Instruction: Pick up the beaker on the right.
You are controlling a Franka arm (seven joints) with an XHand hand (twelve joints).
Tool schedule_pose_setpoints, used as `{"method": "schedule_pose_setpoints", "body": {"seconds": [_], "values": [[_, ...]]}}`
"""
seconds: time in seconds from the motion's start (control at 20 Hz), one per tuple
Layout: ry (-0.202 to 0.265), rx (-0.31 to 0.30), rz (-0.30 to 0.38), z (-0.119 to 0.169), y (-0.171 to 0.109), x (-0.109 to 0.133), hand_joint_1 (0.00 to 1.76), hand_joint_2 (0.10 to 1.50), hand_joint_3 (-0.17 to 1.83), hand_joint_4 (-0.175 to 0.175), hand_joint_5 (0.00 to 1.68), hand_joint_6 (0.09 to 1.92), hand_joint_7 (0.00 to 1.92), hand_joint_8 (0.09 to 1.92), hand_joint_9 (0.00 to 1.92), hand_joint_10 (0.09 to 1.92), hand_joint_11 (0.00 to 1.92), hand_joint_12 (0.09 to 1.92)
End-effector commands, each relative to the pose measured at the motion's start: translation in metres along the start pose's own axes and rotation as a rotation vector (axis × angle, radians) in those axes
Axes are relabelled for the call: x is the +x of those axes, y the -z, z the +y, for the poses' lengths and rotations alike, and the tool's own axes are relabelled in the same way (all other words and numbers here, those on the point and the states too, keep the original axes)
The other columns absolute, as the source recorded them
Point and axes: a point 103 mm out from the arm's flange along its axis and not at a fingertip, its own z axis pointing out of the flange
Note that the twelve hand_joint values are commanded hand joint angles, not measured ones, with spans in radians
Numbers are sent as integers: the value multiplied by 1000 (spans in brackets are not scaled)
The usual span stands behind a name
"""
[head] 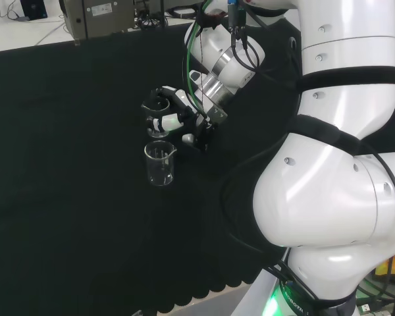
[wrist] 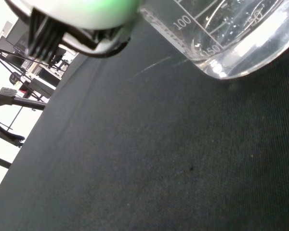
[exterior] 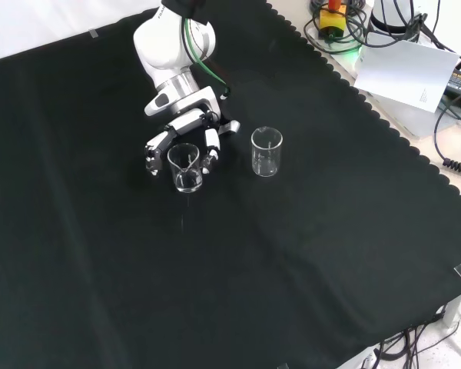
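Clear glass beaker [exterior: 186, 167] ringed by curled fingers [exterior: 210, 149] of hand [exterior: 186, 131]; grasp step, contact unclear. Other beaker [exterior: 266, 151] apart. Next: close, lift.

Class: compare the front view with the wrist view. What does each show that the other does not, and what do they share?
The front view alone takes in two clear beakers standing apart on the cloth: one between the fingers of the hand, the free beaker to its right. The wrist view alone shows a beaker's printed scale and thick base close up. Both show the black cloth and clear glassware.
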Motion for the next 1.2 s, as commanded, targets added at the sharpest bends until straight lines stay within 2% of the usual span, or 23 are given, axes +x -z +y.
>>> {"method": "schedule_pose_setpoints", "body": {"seconds": [0.05,0.2,0.35,0.4,0.45,0.5,0.6,0.65,0.75,0.85,0.95,1.1,1.15,1.2], "values": [[-1,7,9,0,-2,-1,960,510,661,-48,314,731,263,825,455,663,119,1370],[-10,11,8,1,-3,0,963,526,668,-45,352,751,299,816,492,661,170,1358],[-26,-2,-13,4,-4,3,992,580,682,-32,570,864,445,794,616,641,336,1315],[-41,-10,-32,5,-3,4,1014,607,687,-26,690,880,532,782,698,621,437,1284],[-51,-18,-49,6,-3,5,1046,696,605,10,848,898,643,780,806,591,585,1223],[-59,-27,-68,6,-2,6,1085,745,553,6,983,874,805,781,945,567,788,1123],[-64,-48,-103,7,1,6,1137,769,523,-38,1128,810,1073,701,1176,463,1144,894],[-60,-60,-113,7,3,6,1154,769,506,-61,1177,751,1169,633,1263,392,1256,809],[-31,-88,-140,7,10,7,1238,754,471,18,1269,593,1310,498,1391,262,1387,704],[9,-101,-176,9,21,10,1275,730,471,53,1333,473,1407,358,1475,158,1442,648],[44,-99,-203,13,35,14,1287,716,476,62,1364,410,1463,263,1522,93,1468,620],[85,-82,-227,18,58,21,1293,692,509,62,1378,390,1511,186,1560,87,1485,603],[94,-68,-233,19,64,22,1300,735,430,-24,1377,371,1496,187,1567,87,1486,596],[103,-48,-236,20,71,24,1304,788,333,-92,1376,350,1472,207,1574,87,1485,590]]}}
